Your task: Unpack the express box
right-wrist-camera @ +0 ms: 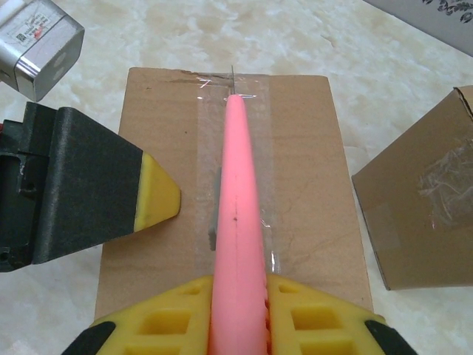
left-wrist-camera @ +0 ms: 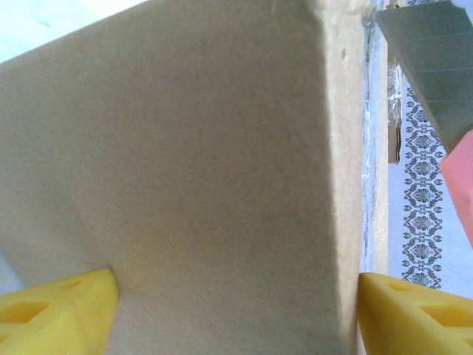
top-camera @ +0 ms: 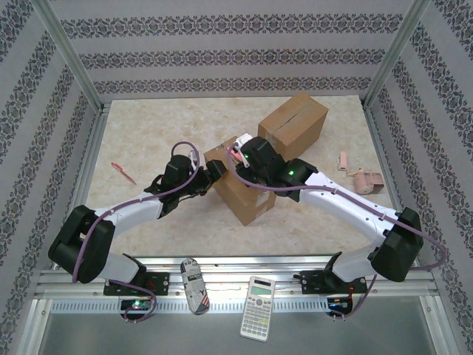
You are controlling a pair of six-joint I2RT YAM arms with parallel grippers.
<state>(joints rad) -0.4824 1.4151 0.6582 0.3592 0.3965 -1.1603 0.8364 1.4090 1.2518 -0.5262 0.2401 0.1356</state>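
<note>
two jobs are under way on the brown cardboard express box (right-wrist-camera: 310,185), and neither looks finished. the box sits upright on the pale marbled table top (top-camera: 148,133) with its flaps shut and a strip of clear packing tape (right-wrist-camera: 267,126) along its top seam. the left gripper (left-wrist-camera: 236,310) stands wide, with one yellow foam pad (left-wrist-camera: 59,310) against one side of the box and the other at the opposite edge. i judge it clamped on the box to steady it. the right gripper (right-wrist-camera: 238,307) is closed tight on a pink plastic utility knife (right-wrist-camera: 236,185), which lies along the seam. its thin metal blade (right-wrist-camera: 232,74) is at the box's far edge. so the cutting step is in hand, while opening the flaps and lifting out the contents are left to do.

how much of the tape is slit is hard to tell, because the pink handle covers most of the seam. a dark mark just left of the handle could be a cut or a shadow. it is also unclear whether the blade tip bites into the tape or rests above it. the contents of the box are hidden. in the left wrist view the box's side is so close that it blurs, and the blade is cut off by the frame. a second brown cardboard box (top-camera: 293,122) stands beyond the box, apart from it.
</note>
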